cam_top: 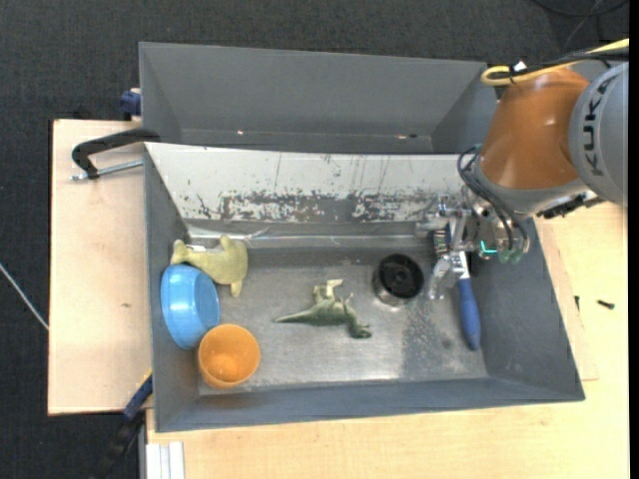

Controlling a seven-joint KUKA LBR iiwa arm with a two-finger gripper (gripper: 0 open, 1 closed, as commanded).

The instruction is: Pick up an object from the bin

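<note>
Tool [450,270] sits low just right of the black round cap [399,275], at the top end of the blue stick [467,317], probably lining up a grab there. Open or closed: can't tell. Green dinosaur [327,310] lies left of the cap, clear of it.

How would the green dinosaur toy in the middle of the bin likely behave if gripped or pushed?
The green dinosaur looks like small moulded plastic, so it is probably light and fairly stiff. Its thin tail and neck stick out, so a push would likely spin it rather than slide it straight. Its uneven, narrow body may slip out of a grip.
</note>
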